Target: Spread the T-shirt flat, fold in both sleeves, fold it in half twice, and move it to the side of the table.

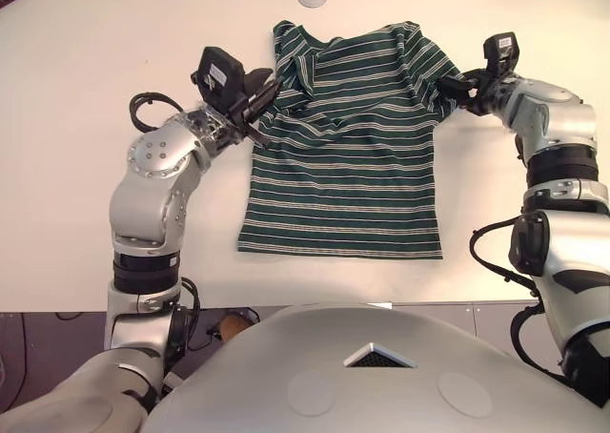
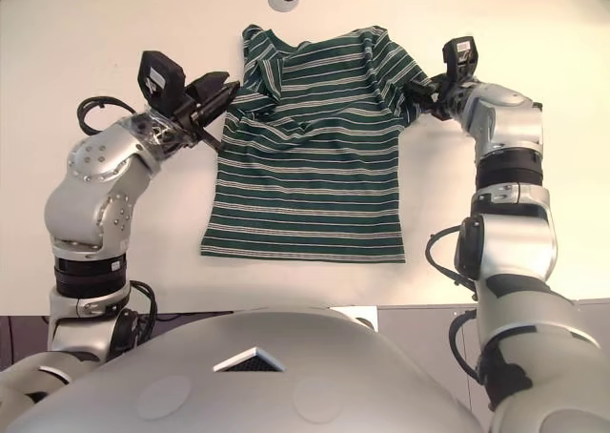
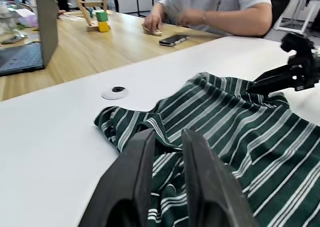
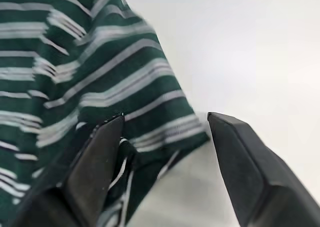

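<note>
Left eye view, striped T-shirt (image 1: 343,166), shoulders rumpled

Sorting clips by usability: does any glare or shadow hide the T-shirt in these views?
Left eye view: the table is bright and evenly lit with no glare, and the T-shirt stripes read plainly. Left wrist view: the left gripper blocks the near cloth, and the rest is evenly lit. Right wrist view: the sleeve between the right gripper and its open fingers lies partly in shade.

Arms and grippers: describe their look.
The left arm and right arm have rounded silver shells with black joint bands. Loose black cables loop beside each. The left gripper and right gripper are black and angular.
</note>
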Tool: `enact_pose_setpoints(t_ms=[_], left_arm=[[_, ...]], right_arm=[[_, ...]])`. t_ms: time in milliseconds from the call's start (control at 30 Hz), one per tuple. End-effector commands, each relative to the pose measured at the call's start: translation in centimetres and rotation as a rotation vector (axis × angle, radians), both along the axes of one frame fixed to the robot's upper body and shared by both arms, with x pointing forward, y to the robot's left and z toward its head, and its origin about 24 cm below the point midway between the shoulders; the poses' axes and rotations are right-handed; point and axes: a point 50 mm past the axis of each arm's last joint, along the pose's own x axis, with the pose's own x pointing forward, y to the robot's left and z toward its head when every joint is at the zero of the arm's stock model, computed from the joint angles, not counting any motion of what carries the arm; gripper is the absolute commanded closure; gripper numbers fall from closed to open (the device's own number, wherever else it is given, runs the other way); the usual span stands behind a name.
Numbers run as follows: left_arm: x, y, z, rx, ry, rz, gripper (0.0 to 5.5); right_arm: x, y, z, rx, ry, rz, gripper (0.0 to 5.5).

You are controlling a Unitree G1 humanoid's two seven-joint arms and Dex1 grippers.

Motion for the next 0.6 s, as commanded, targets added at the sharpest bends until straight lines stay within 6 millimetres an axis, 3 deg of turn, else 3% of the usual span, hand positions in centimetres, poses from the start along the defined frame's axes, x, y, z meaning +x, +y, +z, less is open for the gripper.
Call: enact_pose_setpoints(t_ms=[33, 333, 500, 600], left_arm=[[-0.8, -0.2, -0.1, 0.053, 0.001, -0.058, 4.55], [-3.0, 0.1, -3.2, 0.249, 0.091, -0.18, 5.5], [-3.4, 0.1, -4.2, 0.292, 0.127, -0.216, 5.5], [-3.7, 0.4, -5.2, 0.357, 0.153, -0.247, 5.5]], right_arm=[[-0.8, -1.0, -0.8, -0.002, 0.052, -0.004, 2.63], [0.1, -1.7, 1.6, 0.245, 0.032, -0.104, 4.12], [0.9, -0.1, 2.4, 0.263, 0.012, -0.033, 4.97], [1.6, 1.3, 4.2, 0.317, -0.032, 0.024, 5.4]])
